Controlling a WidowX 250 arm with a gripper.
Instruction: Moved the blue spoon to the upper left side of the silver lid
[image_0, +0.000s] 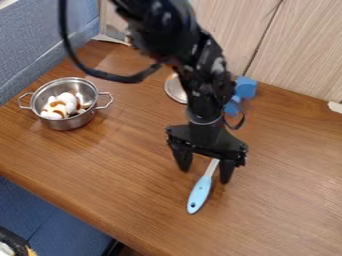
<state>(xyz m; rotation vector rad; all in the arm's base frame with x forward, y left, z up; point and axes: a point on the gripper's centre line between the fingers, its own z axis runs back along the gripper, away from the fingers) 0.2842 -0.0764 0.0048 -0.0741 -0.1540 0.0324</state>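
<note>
The black gripper (205, 175) hangs over the middle of the table with its two fingers spread wide, so it is open. Between and just below the fingers is the blue spoon (200, 194), its light blue handle slanting down toward the front; its upper end is hidden behind the gripper. Behind the arm, toward the back of the table, the silver lid (175, 89) is partly covered by the arm.
A metal pot (67, 122) with two handles, holding white and brown items, stands at the left. Blue blocks (245, 87) sit behind the arm near the wooden back wall. The brown table (113, 175) has its front edge at lower left.
</note>
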